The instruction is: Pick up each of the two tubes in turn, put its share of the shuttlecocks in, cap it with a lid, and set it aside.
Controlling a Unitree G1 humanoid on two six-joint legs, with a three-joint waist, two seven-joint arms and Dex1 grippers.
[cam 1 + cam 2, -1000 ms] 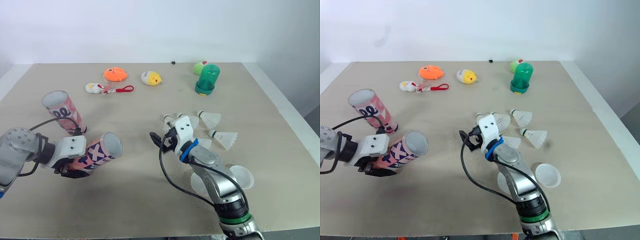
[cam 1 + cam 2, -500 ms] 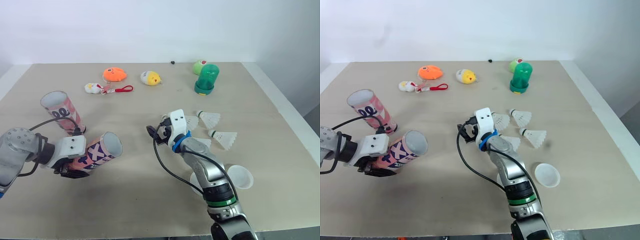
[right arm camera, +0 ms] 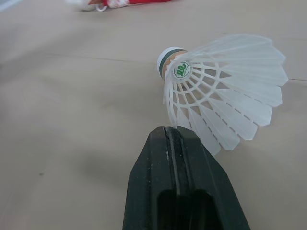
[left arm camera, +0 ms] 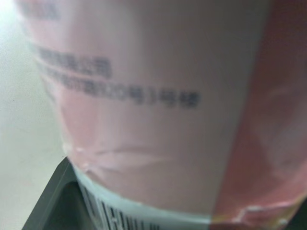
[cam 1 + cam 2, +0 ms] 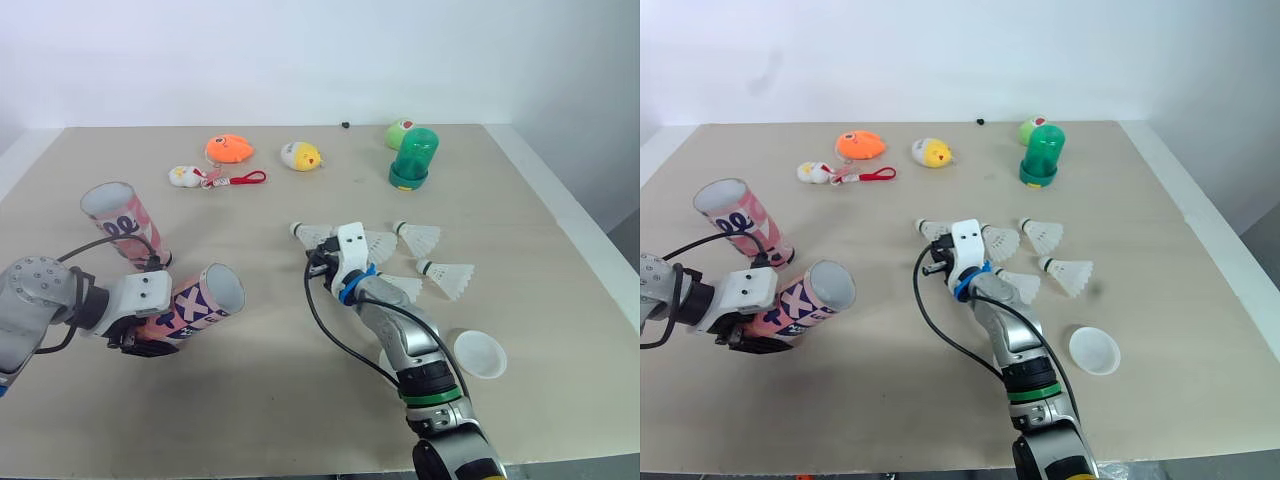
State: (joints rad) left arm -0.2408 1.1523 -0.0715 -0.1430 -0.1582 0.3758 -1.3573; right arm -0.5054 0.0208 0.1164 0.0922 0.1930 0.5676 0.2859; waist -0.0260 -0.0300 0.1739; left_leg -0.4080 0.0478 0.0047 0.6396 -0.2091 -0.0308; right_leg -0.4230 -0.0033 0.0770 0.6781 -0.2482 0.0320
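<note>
At the left of the table (image 5: 260, 400), a pink tube (image 5: 122, 222) is seen standing at a tilt, open end up. Just in front of it, a second pink tube (image 5: 200, 300) is held off the table by the left claw (image 5: 150, 325), which is clamped round its lower part; this tube is tilted, with its open mouth turned up and to the right. In the left wrist view, its printed wall is seen close up against one black finger (image 4: 53, 191).

Farther back, a small white toy on a red strap (image 5: 186, 176), an orange toy (image 5: 230, 150) and a yellow toy (image 5: 302, 156) are laid in a row.

Near the middle, the right claw (image 3: 178, 136) is lowered close to the table with its fingers pressed together. Its tips are met by the lower edge of the skirt of a shuttlecock (image 5: 312, 234) lying on its side, cork pointing left; whether a feather is caught cannot be told.

To the right, four more shuttlecocks (image 5: 421, 238) are scattered on the table. Behind them, a green dome-shaped container (image 5: 415, 158) and a green round toy (image 5: 401, 132) are placed. A white lid (image 5: 480, 354) is seen lying at the near right.
</note>
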